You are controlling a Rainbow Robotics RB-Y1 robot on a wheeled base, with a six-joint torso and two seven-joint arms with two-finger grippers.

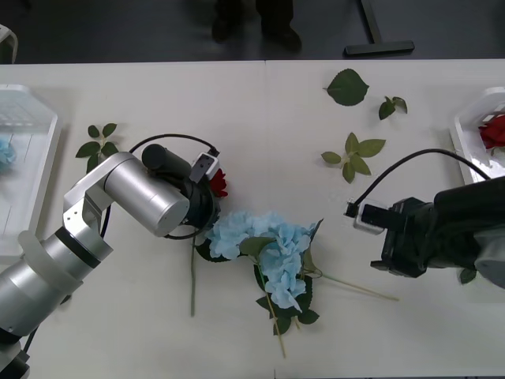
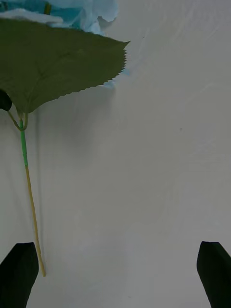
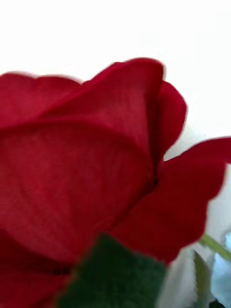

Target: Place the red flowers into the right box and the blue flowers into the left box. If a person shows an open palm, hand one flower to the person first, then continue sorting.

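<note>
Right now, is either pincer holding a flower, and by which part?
Right pincer is open over bare table, holding nothing. Left pincer is at the red rose, its head close to the wrist camera; whether it grips cannot be told.

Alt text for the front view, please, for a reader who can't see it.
The left gripper is down at a red rose mid-table, beside two blue hydrangeas. The right gripper hovers open, still moving, some way to the right of them. White trays sit at both table edges, the right box holding a red flower.
</note>
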